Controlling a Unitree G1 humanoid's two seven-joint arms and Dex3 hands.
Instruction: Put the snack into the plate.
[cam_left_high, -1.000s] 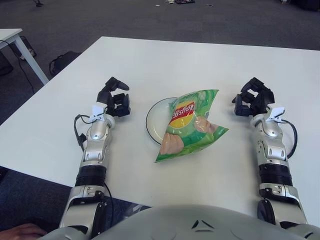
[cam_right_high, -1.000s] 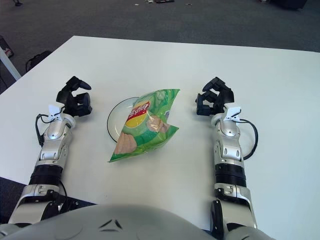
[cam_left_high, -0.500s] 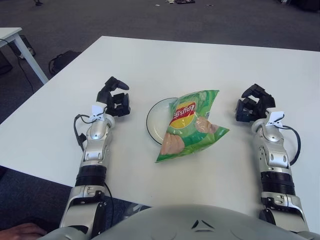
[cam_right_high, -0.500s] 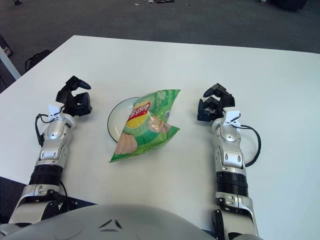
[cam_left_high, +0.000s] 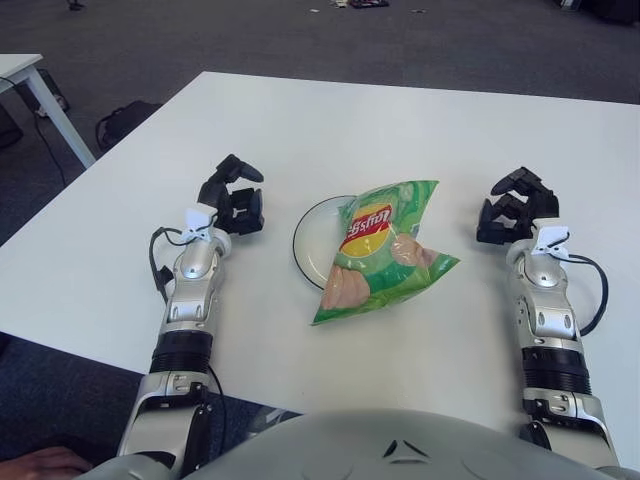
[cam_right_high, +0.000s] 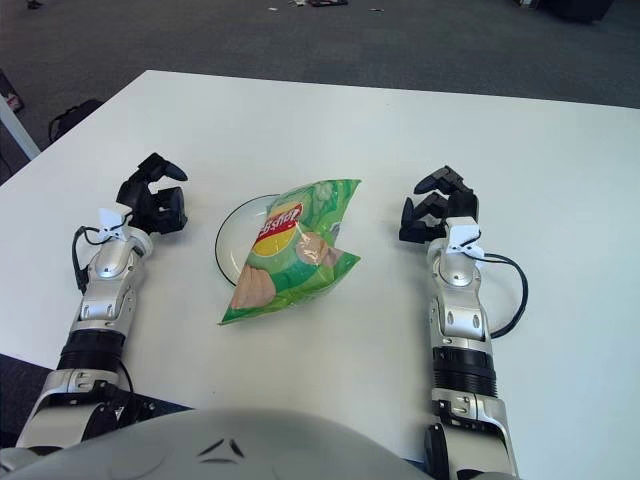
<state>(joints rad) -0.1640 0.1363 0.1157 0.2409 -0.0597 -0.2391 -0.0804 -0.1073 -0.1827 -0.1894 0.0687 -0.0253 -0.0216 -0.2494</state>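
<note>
**Hands clear of the bag, snack lying over the plate**

My right hand (cam_left_high: 515, 205) sits to the right of the round white plate with the dark rim (cam_left_high: 306, 243), well apart from it, with its black fingers loosely curled and holding nothing. My left hand (cam_left_high: 234, 198) shows on the other side of the plate, nearer to it but not touching, with the fingers likewise relaxed and empty.

The green crinkled foil chip bag with the red and yellow logo (cam_left_high: 379, 248) lies across the plate. It covers the plate's right half and middle, leaving only the left arc of the rim bare. Its lower end spills past the plate's near edge onto the white table (cam_left_high: 400, 120), and its right corner juts out beyond the plate as well.

I judge the placing as good as made; the step in hand is leaving the bag alone. To do that well I keep both hands slack and away from the bag, because a light, puffy bag like this would slide off at a nudge. If I wanted it seated better, a gentle push to the left would centre it.

The plate holds nothing else that I can see.
</note>
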